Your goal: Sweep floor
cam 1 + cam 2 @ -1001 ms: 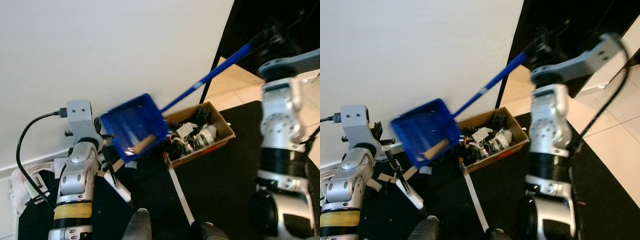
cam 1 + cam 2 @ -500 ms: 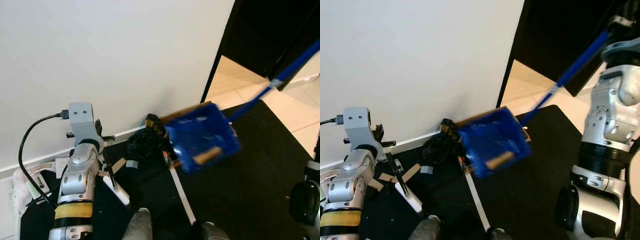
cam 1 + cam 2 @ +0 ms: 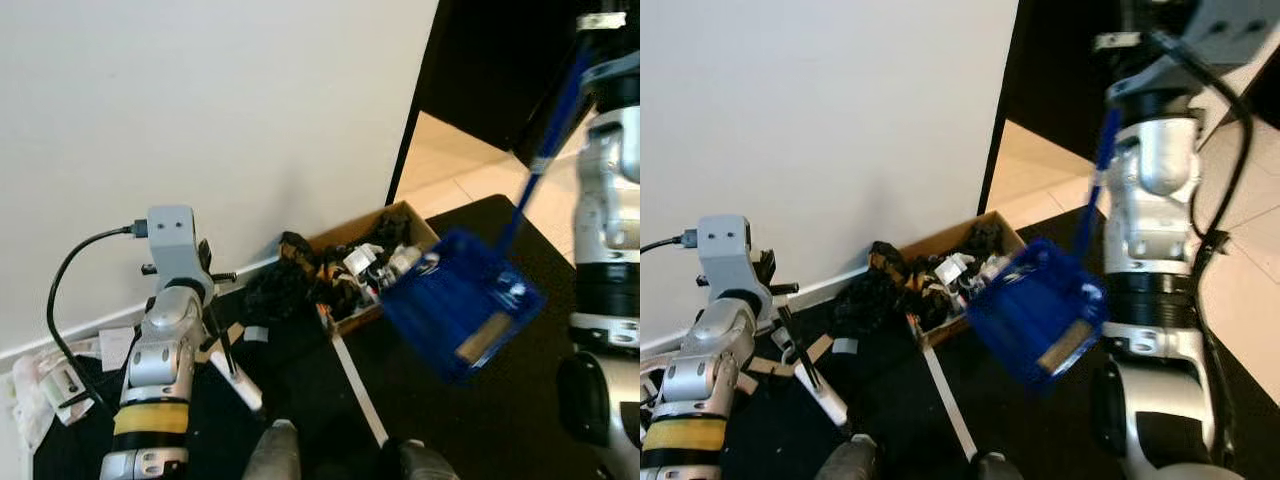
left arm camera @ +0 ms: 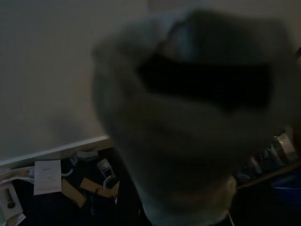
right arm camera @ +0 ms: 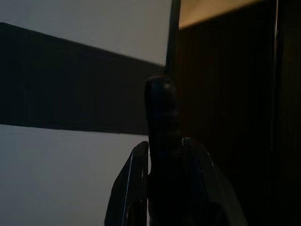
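Overhead, right pincer clamped on blue plastic dustpan; left pincer unclear.

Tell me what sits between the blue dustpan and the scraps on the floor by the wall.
The cardboard box of clutter and a dark heap lie between the blue dustpan, held aloft on its long handle by the right gripper, and the scraps near the left gripper.
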Motion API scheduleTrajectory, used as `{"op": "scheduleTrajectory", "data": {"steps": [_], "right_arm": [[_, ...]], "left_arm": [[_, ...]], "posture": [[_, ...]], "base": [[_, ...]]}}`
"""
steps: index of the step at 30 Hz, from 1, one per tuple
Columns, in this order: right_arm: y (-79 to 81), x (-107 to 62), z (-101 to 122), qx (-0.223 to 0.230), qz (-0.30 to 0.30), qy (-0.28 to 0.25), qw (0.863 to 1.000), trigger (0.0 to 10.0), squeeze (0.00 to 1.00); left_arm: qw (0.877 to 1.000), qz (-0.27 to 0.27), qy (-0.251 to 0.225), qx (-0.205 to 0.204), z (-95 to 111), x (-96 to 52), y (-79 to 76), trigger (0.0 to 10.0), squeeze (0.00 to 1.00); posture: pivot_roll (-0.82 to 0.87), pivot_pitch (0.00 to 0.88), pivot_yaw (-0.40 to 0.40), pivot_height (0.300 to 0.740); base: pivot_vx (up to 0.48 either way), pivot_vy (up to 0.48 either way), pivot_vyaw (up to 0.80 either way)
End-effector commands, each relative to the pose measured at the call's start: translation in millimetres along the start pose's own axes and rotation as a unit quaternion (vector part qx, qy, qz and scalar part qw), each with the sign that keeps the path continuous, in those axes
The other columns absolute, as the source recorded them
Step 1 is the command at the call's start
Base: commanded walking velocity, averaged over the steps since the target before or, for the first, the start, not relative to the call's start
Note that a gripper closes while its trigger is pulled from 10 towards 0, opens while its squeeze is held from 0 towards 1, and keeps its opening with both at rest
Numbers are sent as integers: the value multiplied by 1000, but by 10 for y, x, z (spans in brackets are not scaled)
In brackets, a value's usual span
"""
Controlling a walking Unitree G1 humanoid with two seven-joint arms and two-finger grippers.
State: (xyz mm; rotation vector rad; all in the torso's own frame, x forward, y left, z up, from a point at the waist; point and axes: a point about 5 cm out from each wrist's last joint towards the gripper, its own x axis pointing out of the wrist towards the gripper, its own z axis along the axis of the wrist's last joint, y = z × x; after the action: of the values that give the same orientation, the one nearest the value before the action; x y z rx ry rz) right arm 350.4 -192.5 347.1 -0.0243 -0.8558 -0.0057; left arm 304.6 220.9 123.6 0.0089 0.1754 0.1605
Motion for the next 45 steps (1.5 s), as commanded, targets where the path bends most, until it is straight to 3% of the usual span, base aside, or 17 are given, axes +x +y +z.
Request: {"op": "scheduleTrajectory", "data": {"steps": [1, 12, 16, 18, 20, 25, 27, 29, 30, 32, 33, 35, 36, 38, 39, 40, 45], "right_arm": [[-6, 45, -18, 25, -13, 8, 1000, 10000, 0], [-158, -209, -320, 5, -58, 93, 994, 10000, 0], [-302, -533, -586, -5, -88, 192, 977, 10000, 0], [-320, -608, -633, -7, -89, 213, 973, 10000, 0], [-320, -608, -633, -7, -89, 213, 973, 10000, 0], [-641, -883, -611, -23, -113, 274, 955, 10000, 0], [-641, -883, -611, -23, -113, 274, 955, 10000, 0], [-758, -1091, -691, -38, -121, 314, 941, 10000, 0], [-758, -1091, -691, -38, -121, 314, 941, 10000, 0], [-726, -1374, -868, -33, -108, 378, 919, 10000, 0], [-726, -1374, -868, -33, -108, 378, 919, 10000, 0], [-595, -1645, -1060, -17, -78, 451, 889, 10000, 0], [-595, -1645, -1060, -17, -78, 451, 889, 10000, 0], [-520, -1878, -1207, -1, -68, 504, 861, 10000, 0], [-520, -1878, -1207, -1, -68, 504, 861, 10000, 0], [-501, -2056, -1316, 1, -72, 537, 841, 10000, 0], [-507, -2102, -1388, 4, -99, 534, 840, 10000, 0]], "left_arm": [[1000, 10, -8, 9, -11, -48, 27, 10000, 0], [1000, -7, 5, 15, -66, -44, -16, 10000, 0], [1000, -19, 7, 21, -64, -32, -48, 10000, 0], [1000, -20, 8, 22, -67, -35, -51, 10000, 0], [1000, -20, 8, 22, -67, -35, -51, 10000, 0], [999, -26, 18, 25, -130, -68, -61, 10000, 0], [999, -26, 18, 25, -130, -68, -61, 10000, 0], [999, -31, 22, 25, -157, -77, -84, 10000, 0], [999, -31, 22, 25, -157, -77, -84, 10000, 0], [999, -35, 24, 27, -169, -79, -100, 10000, 0], [999, -35, 24, 27, -169, -79, -100, 10000, 0], [999, -36, 26, 28, -178, -79, -99, 10000, 0], [999, -36, 26, 28, -178, -79, -99, 10000, 0], [998, -37, 29, 30, -193, -84, -94, 10000, 0], [998, -37, 29, 30, -193, -84, -94, 10000, 0], [998, -37, 31, 31, -208, -90, -93, 10000, 0], [998, -36, 34, 31, -233, -105, -92, 10000, 0]], "posture": [[271, 118, -16, 740], [242, 131, 10, 740], [240, 142, 18, 740], [239, 143, 18, 740], [239, 143, 18, 740], [218, 158, 17, 740], [218, 158, 17, 740], [211, 169, 20, 740], [211, 169, 20, 740], [210, 171, 21, 740], [210, 171, 21, 740], [212, 173, 20, 740], [212, 173, 20, 740], [213, 174, 17, 740], [213, 174, 17, 740], [218, 175, 16, 740], [226, 175, 16, 740]], "base": [[0, 0, 0], [0, 0, 0], [0, 0, 0], [0, 0, 0], [0, 0, 0], [0, 0, 0], [0, 0, 0], [0, 0, 0], [0, 0, 0], [0, 0, 0], [0, 0, 0], [0, 0, 0], [0, 0, 0], [0, 0, 0], [0, 0, 0], [0, 0, 0], [0, 0, 0]]}}
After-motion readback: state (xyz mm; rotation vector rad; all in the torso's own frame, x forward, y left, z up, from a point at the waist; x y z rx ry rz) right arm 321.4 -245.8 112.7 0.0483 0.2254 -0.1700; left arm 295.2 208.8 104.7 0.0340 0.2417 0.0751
